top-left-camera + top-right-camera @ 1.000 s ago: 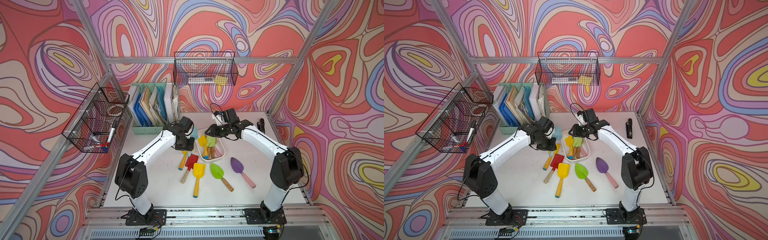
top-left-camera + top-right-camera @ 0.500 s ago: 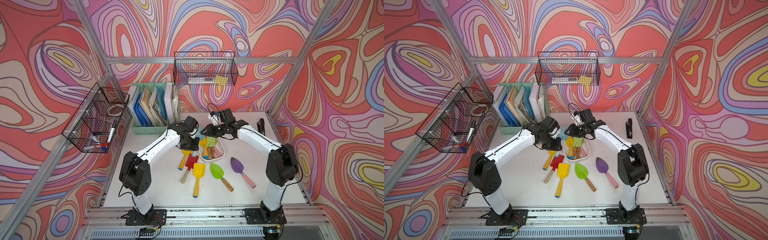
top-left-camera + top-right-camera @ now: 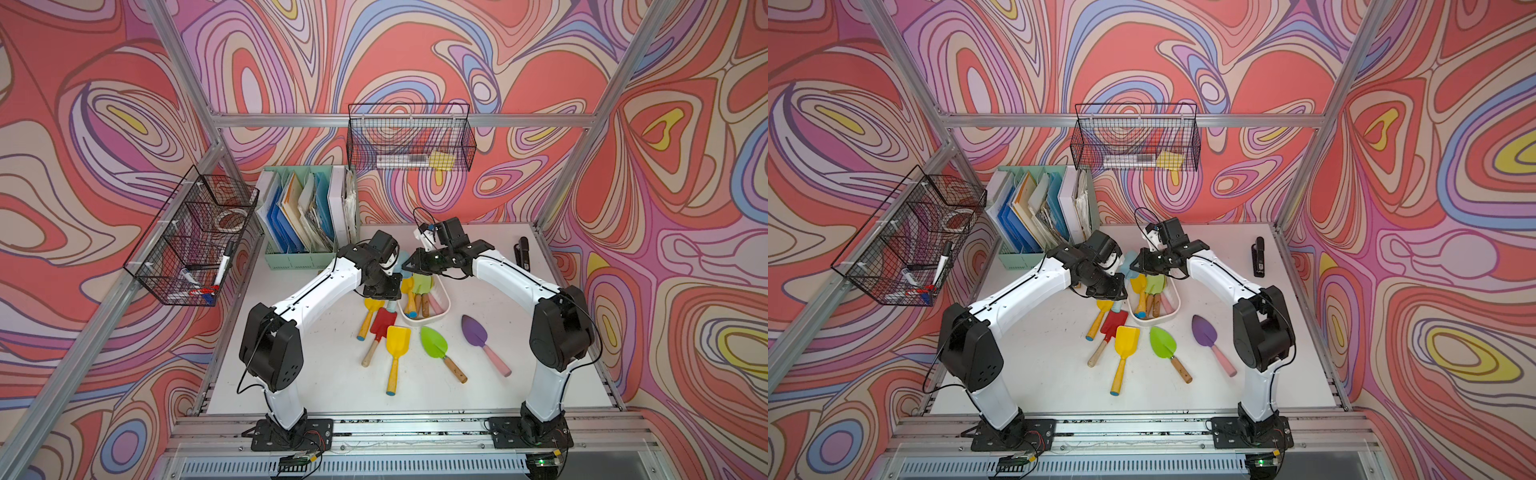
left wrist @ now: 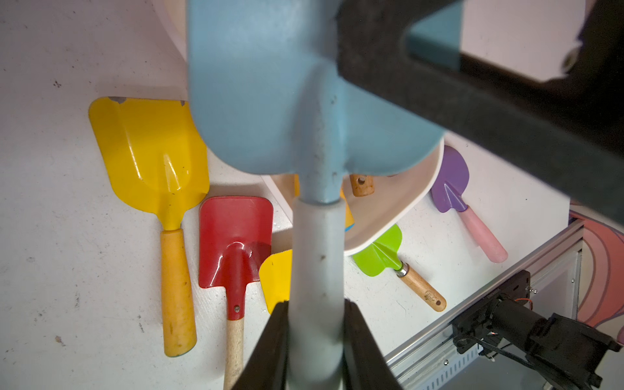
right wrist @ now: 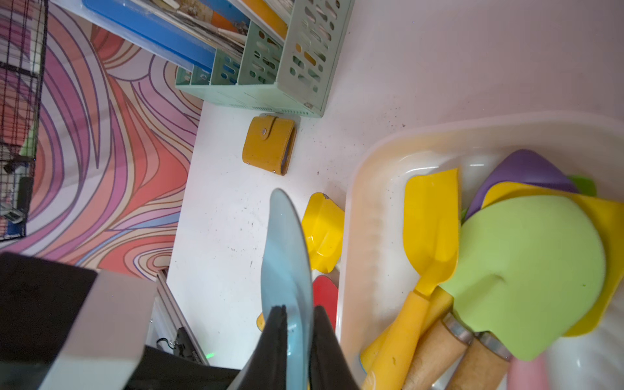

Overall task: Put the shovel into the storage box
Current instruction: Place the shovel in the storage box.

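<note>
In both top views the left gripper (image 3: 388,286) and the right gripper (image 3: 409,266) meet over the far end of the storage box (image 3: 444,309), a shallow white plastic tub with rounded corners and a rolled rim, and a pale blue metal toy shovel (image 3: 402,262) with a grey-white handle is caught between them above the box's left edge. Five more shovels lie loose on the scuffed white tabletop (image 3: 1038,365) in front of the box: a red square-bladed one (image 3: 1113,326), two yellow ones with long yellow handles (image 3: 1126,345), a green pointed one (image 3: 1163,343) and a purple one with a pink handle (image 3: 1204,332). Bare table opens toward the front rail, and swirling pink, red and purple patterned walls close the other three sides. The left wrist view shows the left gripper's black jaws clamped on the shovel's matte, speckled handle, its smooth blade filling the frame over the box's rim (image 4: 405,216). The right wrist view shows the right gripper's jaws pinched on the thin edge of the blue blade, beside the box's glossy wall (image 5: 351,236); inside lie a yellow shovel (image 5: 432,229) and a light green flat-bladed one (image 5: 530,270). A mustard leather wallet (image 5: 269,144) sits near a mint-green slotted file organizer (image 5: 270,77).
</note>
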Robot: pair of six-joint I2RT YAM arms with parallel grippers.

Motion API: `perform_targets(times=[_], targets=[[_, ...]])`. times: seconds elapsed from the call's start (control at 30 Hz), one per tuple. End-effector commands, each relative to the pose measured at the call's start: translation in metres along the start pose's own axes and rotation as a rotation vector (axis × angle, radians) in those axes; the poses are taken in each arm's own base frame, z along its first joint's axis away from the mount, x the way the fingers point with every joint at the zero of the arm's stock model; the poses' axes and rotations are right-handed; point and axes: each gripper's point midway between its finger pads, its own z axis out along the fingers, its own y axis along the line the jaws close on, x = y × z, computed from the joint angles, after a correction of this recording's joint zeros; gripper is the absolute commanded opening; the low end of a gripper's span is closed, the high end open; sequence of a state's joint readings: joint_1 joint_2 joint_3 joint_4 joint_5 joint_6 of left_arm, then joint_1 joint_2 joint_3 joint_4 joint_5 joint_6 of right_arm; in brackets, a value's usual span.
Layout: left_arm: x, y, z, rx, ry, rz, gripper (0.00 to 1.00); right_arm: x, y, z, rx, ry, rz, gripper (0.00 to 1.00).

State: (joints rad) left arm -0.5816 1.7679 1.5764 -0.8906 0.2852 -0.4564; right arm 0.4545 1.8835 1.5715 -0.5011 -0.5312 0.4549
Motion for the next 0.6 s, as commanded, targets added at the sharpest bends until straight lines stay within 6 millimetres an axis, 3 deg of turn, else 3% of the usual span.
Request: perform_targets(times=[0.0, 0.1, 0.23, 0.33, 0.4, 0.57], targets=[[-0.009, -0.008, -0.001, 0.023, -0.024, 0.009, 0.04, -0.006, 0.007, 0.004, -0.019, -0.010, -0.019, 0.05], [-0.010, -0.009, -0.002, 0.028, -0.026, 0.008, 0.13, -0.007, 0.006, 0.004, -0.016, -0.010, -0.017, 0.00], [-0.012, -0.012, -0.004, 0.040, -0.038, 0.013, 0.52, -0.006, 0.005, 0.005, -0.011, -0.009, -0.016, 0.00], [-0.012, -0.013, -0.006, 0.045, -0.045, 0.016, 0.74, -0.007, 0.004, 0.005, -0.007, -0.012, -0.018, 0.00], [-0.012, -0.014, -0.007, 0.047, -0.048, 0.019, 0.80, -0.007, 0.003, 0.005, -0.001, -0.012, -0.019, 0.00], [-0.011, -0.015, -0.012, 0.053, -0.057, 0.032, 0.83, -0.006, 0.000, 0.005, 0.027, 0.002, -0.044, 0.00]])
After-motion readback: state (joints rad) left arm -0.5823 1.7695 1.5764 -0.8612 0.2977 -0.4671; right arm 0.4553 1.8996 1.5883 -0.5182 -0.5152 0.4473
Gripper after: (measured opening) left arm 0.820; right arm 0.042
